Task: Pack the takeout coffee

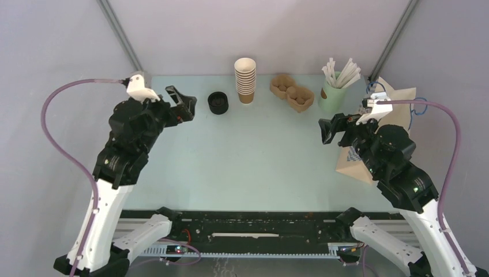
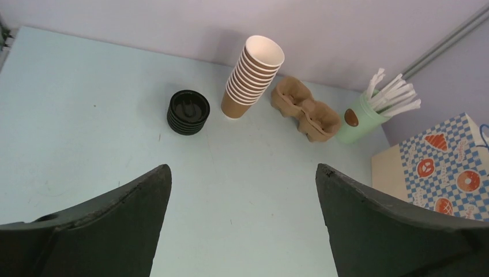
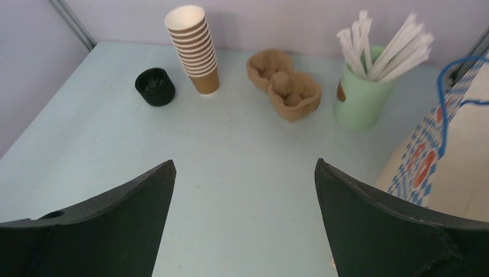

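both tools agape and empty: left tool near the black lids, right tool beside the printed paper bag. takeout coffee cups stand nested at the far edge of the bench, between lids and pulp tray. we fear a pinch may lift several cups together or topple the stack. top cup empty; tray wells look empty; green cup holds white straws; bag's inside unseen.

No legible text anywhere; brown oval label on green cup unreadable
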Tool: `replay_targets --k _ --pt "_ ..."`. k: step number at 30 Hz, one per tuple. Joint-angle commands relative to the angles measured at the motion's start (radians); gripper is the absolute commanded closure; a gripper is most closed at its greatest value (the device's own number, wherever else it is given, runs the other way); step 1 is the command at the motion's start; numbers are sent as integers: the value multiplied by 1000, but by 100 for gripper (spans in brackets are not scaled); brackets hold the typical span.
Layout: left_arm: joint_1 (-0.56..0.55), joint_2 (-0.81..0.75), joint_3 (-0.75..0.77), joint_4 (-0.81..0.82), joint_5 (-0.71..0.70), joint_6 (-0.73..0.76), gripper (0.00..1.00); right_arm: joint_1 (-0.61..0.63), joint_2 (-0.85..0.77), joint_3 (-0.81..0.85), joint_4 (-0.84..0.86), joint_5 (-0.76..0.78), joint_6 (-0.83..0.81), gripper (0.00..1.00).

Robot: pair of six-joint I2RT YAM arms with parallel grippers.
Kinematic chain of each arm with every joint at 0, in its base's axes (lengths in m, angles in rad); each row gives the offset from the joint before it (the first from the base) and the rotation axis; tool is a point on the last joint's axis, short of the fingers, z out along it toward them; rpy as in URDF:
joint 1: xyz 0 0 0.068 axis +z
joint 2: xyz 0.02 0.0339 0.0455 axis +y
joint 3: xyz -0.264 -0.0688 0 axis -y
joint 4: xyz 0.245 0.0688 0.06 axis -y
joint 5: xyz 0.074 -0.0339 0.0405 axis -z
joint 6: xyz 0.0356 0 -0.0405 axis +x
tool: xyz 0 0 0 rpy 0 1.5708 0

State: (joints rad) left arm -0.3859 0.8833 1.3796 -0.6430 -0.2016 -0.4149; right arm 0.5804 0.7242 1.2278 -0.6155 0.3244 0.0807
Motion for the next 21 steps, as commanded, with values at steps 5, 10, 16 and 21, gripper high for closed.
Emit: replay_targets --k 5,10,16,21 --pt "69 141 -7 118 207 41 0 -96 25 -31 -67 -181 169 1" --pt "84 358 118 114 228 31 0 -113 61 -34 -96 -225 188 1" --pt "89 741 490 15 208 42 7 -118 105 -35 -130 -241 193 1" --pt "84 1071 895 -59 179 71 22 -119 119 -41 -154 -226 183 0"
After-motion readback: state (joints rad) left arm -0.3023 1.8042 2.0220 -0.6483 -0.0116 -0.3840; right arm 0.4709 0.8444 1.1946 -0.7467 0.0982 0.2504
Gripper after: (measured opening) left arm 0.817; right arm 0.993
